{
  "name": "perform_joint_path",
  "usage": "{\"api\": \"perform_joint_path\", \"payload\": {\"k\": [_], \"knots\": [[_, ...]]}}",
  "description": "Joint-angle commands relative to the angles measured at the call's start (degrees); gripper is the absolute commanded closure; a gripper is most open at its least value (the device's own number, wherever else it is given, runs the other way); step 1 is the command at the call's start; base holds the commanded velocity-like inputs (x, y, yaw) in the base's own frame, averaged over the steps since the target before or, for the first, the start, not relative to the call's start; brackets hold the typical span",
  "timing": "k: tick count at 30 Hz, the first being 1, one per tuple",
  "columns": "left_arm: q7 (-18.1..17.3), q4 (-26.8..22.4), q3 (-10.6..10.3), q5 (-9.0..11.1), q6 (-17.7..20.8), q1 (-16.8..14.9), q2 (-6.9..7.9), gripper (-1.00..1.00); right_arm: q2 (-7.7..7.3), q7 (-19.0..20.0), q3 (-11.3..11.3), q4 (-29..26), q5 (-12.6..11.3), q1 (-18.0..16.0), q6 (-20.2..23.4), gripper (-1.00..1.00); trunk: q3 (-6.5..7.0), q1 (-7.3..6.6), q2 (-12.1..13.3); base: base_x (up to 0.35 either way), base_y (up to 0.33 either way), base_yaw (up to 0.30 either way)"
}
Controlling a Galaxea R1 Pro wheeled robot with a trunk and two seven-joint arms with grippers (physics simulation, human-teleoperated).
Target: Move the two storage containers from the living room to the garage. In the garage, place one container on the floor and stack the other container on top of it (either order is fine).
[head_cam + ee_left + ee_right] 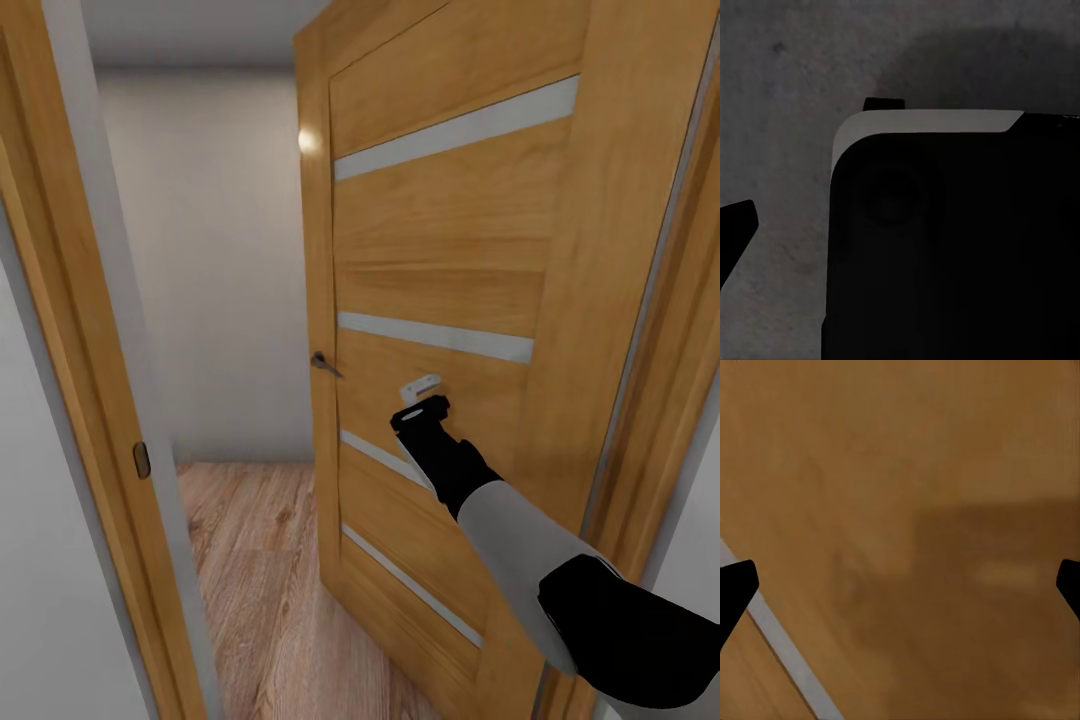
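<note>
— Orange wood takes up most of the head view: a door (pixel 460 300) standing ajar, with pale glass strips (pixel 455 130) set across it and a small dark handle (pixel 322 362) on its edge.

— And around it?

— The frame (pixel 60 330) runs down the near side, with a strike plate (pixel 141 459) let into it. Through the gap there is a pale wall (pixel 210 270) and a light plank floor (pixel 250 560). No red-orange box can be seen from here, so I cannot say where either one is.

— Which arm is up?

— The right arm (pixel 540 560) reaches forward to the door, and the right gripper (pixel 422 392) sits at the panel, between two of the strips and well to the hinge side of the handle. Whether it touches the wood, I cannot tell.

— Does its wrist camera add anything?

— It shows what the head cannot: the two dark fingertips (pixel 735 589) stand far apart at the picture's edges with nothing between them, and the blurred wood fills the space beyond, crossed by one pale strip (pixel 784 649).

— The left side?

— Its wrist camera looks onto a dark grey mottled surface (pixel 787 90) and a black body (pixel 952 255) with a pale rim, part of the robot itself by the look of it. One dark fingertip (pixel 733 229) shows at the edge; its partner is hidden, so I cannot tell how that claw stands.
</note>
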Motion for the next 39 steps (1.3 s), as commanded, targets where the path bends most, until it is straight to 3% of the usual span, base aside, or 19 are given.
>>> {"api": "perform_joint_path", "payload": {"k": [1,16,25,39], "knots": [[0.1,0.0,0.0,0.4,-0.1,0.0,-0.01,-1.0,0.0,-0.1,0.2,-0.1,0.4,0.0,0.4,-1.0,-0.06,0.0,0.0,0.093,0.0,0.0],[0.1,-0.1,0.0,0.6,-0.1,0.0,-0.01,-1.0,0.0,-1.3,3.3,-0.1,1.0,0.0,-1.2,-1.0,-0.06,0.0,0.0,0.26,0.0,0.0],[0.1,-0.1,0.0,0.6,0.0,0.0,0.05,-1.0,0.0,-1.3,3.5,0.4,0.7,0.0,-1.2,-1.0,-0.06,0.0,0.0,0.047,0.0,0.0],[0.1,-0.1,0.1,0.6,0.0,0.0,0.15,-1.0,0.0,-1.3,3.4,1.0,0.8,0.0,-1.3,-1.0,-0.06,0.0,0.0,0.299,0.0,0.0]]}}
